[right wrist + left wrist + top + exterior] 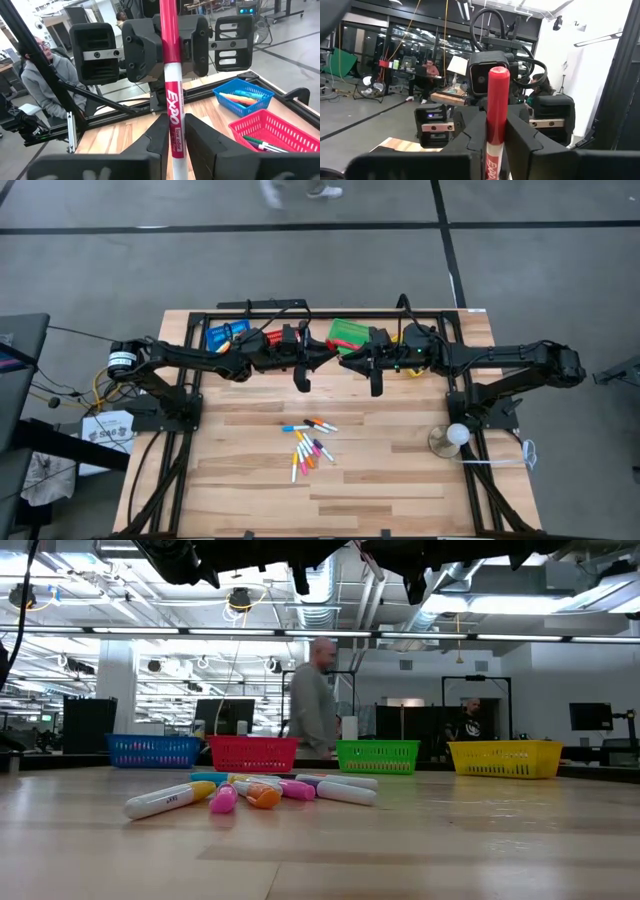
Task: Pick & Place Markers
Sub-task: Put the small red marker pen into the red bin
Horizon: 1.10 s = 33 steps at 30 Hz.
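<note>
A red-capped white marker (pixel 498 95) (pixel 170 75) is held up between my two grippers, which meet tip to tip over the far half of the table. My left gripper (pixel 495 129) (pixel 326 358) and my right gripper (pixel 175 137) (pixel 348 361) are both shut on it. The other markers (pixel 310 445) (pixel 250 792), in several colours, lie flat in a loose pile on the wooden top near the table's middle. In the high view the held marker is hidden by the arms but for its red end. My left gripper pinches the marker's red part (pixel 496 117) between its two fingers, coming level from the table's left, fingers across the marker. The marker is lifted clear of the table. My right gripper pinches the white printed barrel (pixel 175 120) between its two fingers, coming level from the table's right and facing the left gripper. Its fingers lie across the marker, farther from the red end than the left gripper's.
Blue (pixel 153 750), red (pixel 253 753), green (pixel 377 756) and yellow (pixel 505 758) mesh baskets stand in a row along the far edge. A white ball on a round base (pixel 455 435) stands by the right arm's base. People (pixel 315 700) are in the room behind.
</note>
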Each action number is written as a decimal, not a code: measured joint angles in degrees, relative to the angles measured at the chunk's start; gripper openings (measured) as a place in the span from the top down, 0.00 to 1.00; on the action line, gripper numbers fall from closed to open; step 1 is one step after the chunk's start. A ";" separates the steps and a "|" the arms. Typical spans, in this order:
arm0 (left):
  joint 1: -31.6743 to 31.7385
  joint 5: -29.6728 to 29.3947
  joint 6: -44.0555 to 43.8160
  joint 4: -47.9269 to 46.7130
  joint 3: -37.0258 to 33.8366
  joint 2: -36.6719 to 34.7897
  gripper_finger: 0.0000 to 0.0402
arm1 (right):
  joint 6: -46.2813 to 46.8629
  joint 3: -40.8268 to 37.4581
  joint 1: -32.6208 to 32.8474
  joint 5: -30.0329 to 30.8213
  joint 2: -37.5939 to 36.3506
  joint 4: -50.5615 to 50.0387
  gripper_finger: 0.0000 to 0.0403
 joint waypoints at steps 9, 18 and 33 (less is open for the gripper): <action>-0.04 0.14 -0.02 0.09 0.00 -0.03 0.86 | -3.43 0.00 1.51 0.18 0.00 0.42 0.74; 0.09 -0.67 0.03 -0.20 -0.02 -0.04 0.86 | -3.43 0.02 1.49 2.34 -0.07 0.66 0.50; 0.07 0.81 0.21 -0.17 -0.02 -0.04 0.85 | -3.45 0.04 1.34 9.34 -0.84 -0.17 0.37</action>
